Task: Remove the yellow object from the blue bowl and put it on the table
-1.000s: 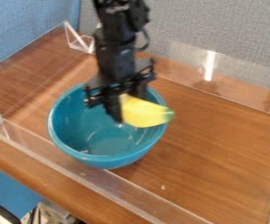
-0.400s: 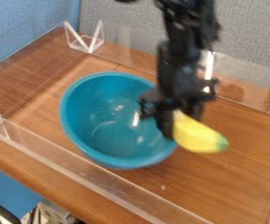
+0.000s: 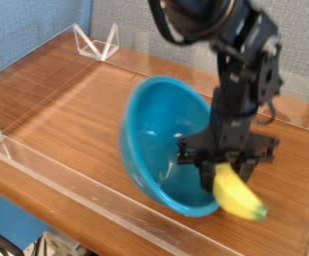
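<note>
One hand (image 3: 228, 168) pointing down, gripping yellow object (image 3: 238, 195).

Yellow object out of the bowl, bowl tipped on edge

You see the yellow object (image 3: 237, 196), banana-shaped, hanging just right of the blue bowl (image 3: 154, 130), low over the table (image 3: 63, 100); the glossy teal bowl tilts steeply, its opening facing right.
</note>
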Available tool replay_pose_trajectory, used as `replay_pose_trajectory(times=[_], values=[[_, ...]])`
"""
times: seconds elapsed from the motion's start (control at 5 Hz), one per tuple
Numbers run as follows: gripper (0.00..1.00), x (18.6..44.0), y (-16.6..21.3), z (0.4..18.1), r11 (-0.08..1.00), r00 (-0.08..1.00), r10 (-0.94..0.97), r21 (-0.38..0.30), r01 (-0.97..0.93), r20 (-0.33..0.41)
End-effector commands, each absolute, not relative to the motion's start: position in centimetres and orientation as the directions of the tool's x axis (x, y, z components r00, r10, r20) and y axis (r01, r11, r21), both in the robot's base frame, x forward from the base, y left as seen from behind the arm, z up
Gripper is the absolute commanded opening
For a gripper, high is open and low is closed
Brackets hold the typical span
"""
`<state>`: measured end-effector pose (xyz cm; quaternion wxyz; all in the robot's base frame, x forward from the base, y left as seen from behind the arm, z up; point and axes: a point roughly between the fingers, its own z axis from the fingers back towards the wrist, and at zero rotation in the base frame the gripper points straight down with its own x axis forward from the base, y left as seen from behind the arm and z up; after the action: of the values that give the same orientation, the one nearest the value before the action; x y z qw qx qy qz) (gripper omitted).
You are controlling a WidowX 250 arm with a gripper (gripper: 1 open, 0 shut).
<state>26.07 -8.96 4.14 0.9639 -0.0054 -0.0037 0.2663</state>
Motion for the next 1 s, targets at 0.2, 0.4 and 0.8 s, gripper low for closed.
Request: replay_pose_trajectory(times=[0.2,0.4,0.8], values=[[0.00,25.2,-7.2,9.3,0.897,0.898,0.440,-0.062,-0.438,0.027],[0.00,24.0,-8.1,8.6,0.929,0.929,0.369,-0.023,-0.369,0.033],[0.00,24.1,-10.7,4.6,0.956,0.957,0.288,0.047,-0.289,0.031]])
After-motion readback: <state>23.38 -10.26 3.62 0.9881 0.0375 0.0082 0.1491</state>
